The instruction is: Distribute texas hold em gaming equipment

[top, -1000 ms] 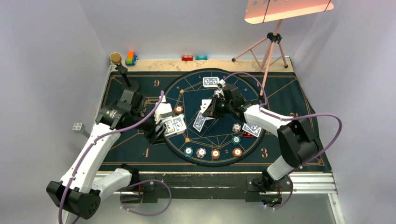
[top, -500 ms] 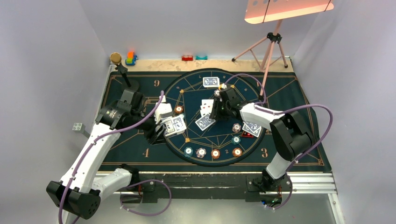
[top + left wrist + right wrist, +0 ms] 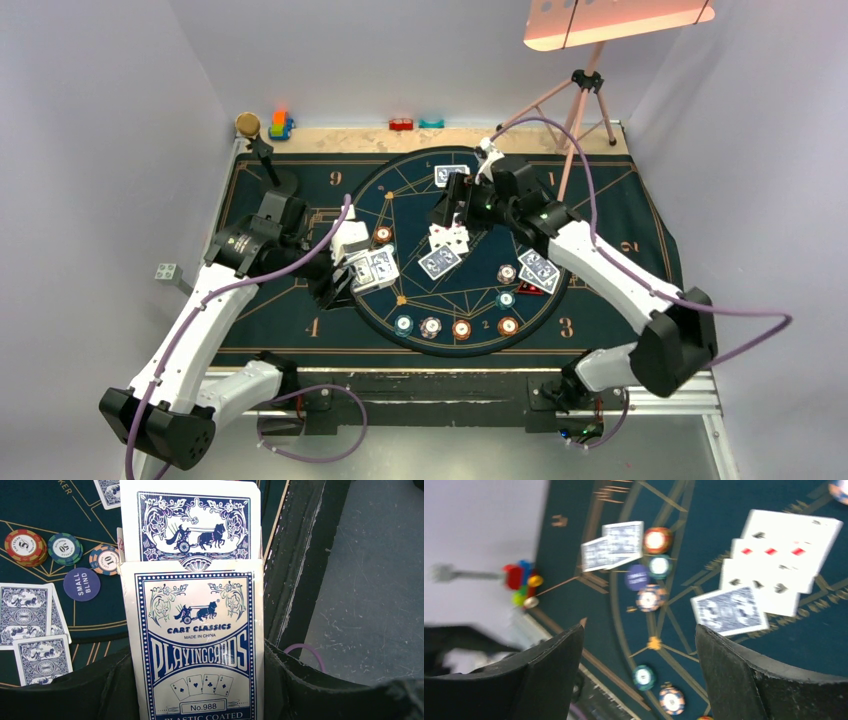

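Observation:
My left gripper [image 3: 362,270] is shut on a blue-and-white playing card box [image 3: 196,645], held over the mat's left side. A blue-backed card [image 3: 192,525] sticks out of its top. My right gripper [image 3: 450,205] hangs open and empty above the mat's centre. Below it lie face-up cards [image 3: 447,237] and one face-down card [image 3: 439,262]. The right wrist view shows those face-up cards [image 3: 784,550] and the face-down card [image 3: 730,610] ahead of the right gripper [image 3: 639,630]. Poker chips [image 3: 461,328] line the circle's near edge. A red triangle token [image 3: 527,289] lies at the right.
Card pairs lie at the circle's far edge [image 3: 452,176] and right [image 3: 538,270]. A small-blind disc [image 3: 81,584] sits beside chips [image 3: 65,547]. A black stand [image 3: 265,160], toy blocks [image 3: 280,125] and a pink tripod [image 3: 575,105] line the back edge.
My right gripper has opened and let go of the face-down card, which now lies flat on the mat. The arm has drawn up and back. The left arm has not moved.

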